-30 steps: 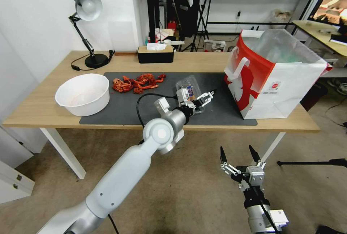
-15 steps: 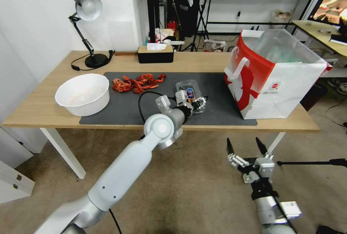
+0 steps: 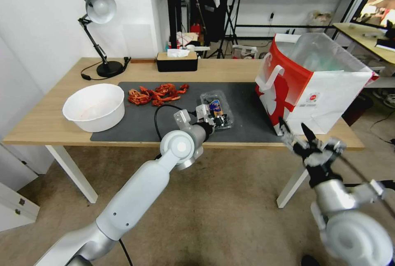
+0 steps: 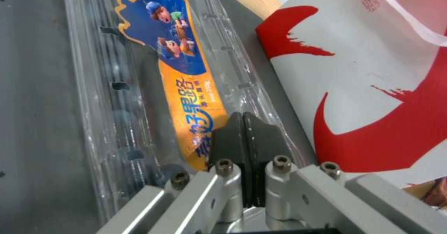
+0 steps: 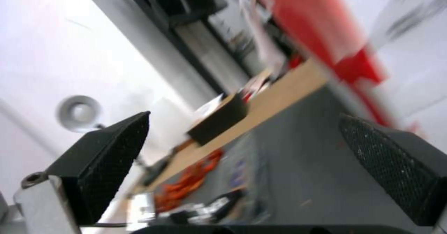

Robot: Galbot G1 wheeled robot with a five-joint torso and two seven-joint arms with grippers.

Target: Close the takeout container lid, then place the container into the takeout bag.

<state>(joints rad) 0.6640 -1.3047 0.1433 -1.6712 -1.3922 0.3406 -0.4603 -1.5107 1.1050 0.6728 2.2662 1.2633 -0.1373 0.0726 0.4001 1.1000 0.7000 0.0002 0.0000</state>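
The takeout container (image 3: 214, 109), a small clear, empty clamshell, lies on the grey mat (image 3: 140, 122) left of the takeout bag (image 3: 325, 89). Its lid (image 4: 139, 70) lies flat down over the box and carries a blue and orange label (image 4: 181, 70). My left gripper (image 3: 221, 121) is shut, its black pads (image 4: 233, 136) pressed together over the lid's near end, beside the bag's red-printed side (image 4: 372, 70). My right gripper (image 3: 295, 131) hangs open in front of the table's edge, just below the bag's near corner, with nothing between its fingers (image 5: 116, 157).
A big white bowl (image 3: 94, 107) stands at the mat's left end. An orange-red heap (image 3: 156, 93) lies left of the container. A black tissue box (image 3: 177, 61) and a desk lamp (image 3: 101, 11) stand at the table's back.
The left gripper's fingers closed and came down with the lid, which went from tilted up to flat. The right arm rose in front of the table's edge by the bag.
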